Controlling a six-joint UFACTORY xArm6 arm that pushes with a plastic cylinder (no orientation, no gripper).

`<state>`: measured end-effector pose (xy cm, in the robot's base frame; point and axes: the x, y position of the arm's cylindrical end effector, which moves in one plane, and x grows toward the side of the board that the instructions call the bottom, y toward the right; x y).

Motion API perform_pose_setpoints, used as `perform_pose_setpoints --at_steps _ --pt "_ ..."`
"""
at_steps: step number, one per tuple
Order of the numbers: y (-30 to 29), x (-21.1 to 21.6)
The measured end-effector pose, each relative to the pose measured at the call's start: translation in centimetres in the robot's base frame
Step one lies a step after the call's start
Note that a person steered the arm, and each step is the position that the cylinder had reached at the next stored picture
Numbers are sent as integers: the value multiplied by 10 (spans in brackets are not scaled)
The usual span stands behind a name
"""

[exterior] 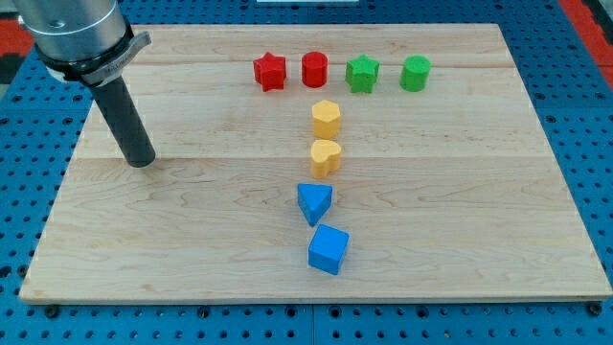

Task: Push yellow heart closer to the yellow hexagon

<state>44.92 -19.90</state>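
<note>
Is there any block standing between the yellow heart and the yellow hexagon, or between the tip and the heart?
Nothing visible: only bare board separates the yellow heart from the yellow hexagon above it, and my tip, far toward the view's left, has open wood toward the heart.

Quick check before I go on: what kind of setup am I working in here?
Likely a lab tabletop rig, not a home or factory: a wooden board lying on a blue perforated mounting plate, with small toy blocks such as the yellow heart and yellow hexagon. My tip rests far to their left.
</note>
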Motion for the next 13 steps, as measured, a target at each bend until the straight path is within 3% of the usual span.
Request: perform_pose_setpoints --at_steps 4,6,8,10,11,12,13 --pt "2 2" --pt "110 -14" --pt "225 23" --pt "252 -2" --pt "303 -2" --pt "321 -20" --pt "261 -27"
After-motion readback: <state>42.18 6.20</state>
